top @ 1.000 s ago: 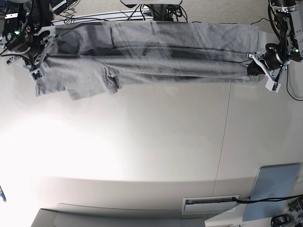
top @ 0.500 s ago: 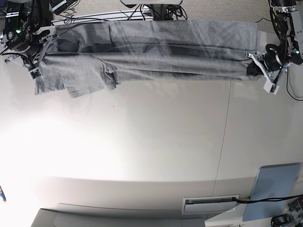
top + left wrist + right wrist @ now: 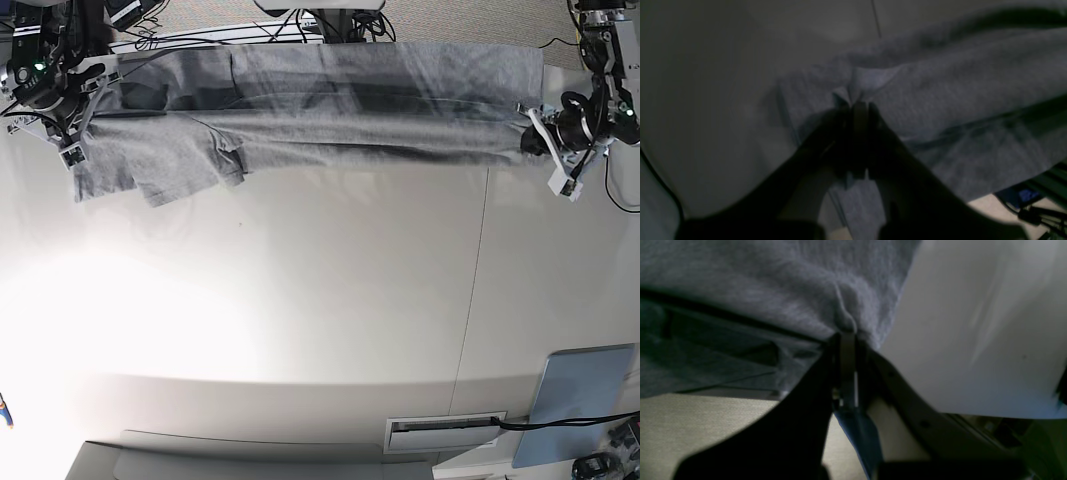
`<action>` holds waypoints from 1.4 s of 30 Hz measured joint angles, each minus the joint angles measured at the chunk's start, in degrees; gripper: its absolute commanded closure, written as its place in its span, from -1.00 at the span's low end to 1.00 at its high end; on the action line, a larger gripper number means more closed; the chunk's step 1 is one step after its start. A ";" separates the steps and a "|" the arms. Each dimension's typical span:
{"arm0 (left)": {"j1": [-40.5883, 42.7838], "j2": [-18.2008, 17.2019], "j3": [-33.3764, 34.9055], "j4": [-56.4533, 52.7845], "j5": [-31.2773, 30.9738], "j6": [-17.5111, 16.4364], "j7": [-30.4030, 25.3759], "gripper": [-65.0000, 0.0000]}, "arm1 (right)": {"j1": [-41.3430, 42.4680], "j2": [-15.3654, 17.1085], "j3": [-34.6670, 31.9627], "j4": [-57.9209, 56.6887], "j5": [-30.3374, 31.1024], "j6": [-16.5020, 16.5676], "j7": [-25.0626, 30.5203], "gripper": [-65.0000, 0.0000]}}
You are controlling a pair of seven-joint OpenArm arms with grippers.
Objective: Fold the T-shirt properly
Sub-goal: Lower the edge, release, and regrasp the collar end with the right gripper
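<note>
No brand, label or line of writing can be read in any of the three views; the faces of the T-shirt (image 3: 380,75) that are turned up look plain grey, with no lettering showing on them

The T-shirt lies along the far edge of the white desk (image 3: 330,280), stretched out in a long, narrow band that runs nearly from one side of the base view to the other, with lengthwise folds and darker hollows between its layers

The left hand (image 3: 858,110) is closed on the grey cloth at one end of the band, on the right of the base view; in its wrist view the dark fingertips pinch the fabric, and creases gather at the grip, while a flat layer spreads out beside and under it

The right hand (image 3: 848,338) is closed on the cloth at the opposite end, on the left of the base view, where a fold of fabric runs straight into the fingertips; near this end a looser, uneven part of the T-shirt hangs out from the band towards the middle of the desk, with a bunched crease next to it

Black cables (image 3: 210,35) run behind the cloth at the far edge, next to a dark-and-silver fixture at the top centre. At the near right corner of the base view are a blue-grey panel (image 3: 575,400) and a pale box-like unit (image 3: 443,433), with a black cable passing across both; whether either bears any print is too small to tell
</note>
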 measured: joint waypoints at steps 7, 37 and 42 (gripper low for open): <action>2.97 0.04 0.00 -0.02 3.98 -0.02 -1.81 1.00 | 0.00 -0.02 0.00 0.00 0.24 0.00 -0.11 1.00; 3.10 -0.24 -0.02 -0.02 1.99 0.02 -5.79 0.00 | 14.84 -4.98 0.26 -6.67 7.19 1.16 6.73 0.01; 3.08 -0.28 -0.04 -0.02 -1.22 -1.99 -6.32 0.00 | 22.12 -11.39 0.20 -15.37 8.28 1.09 5.27 0.01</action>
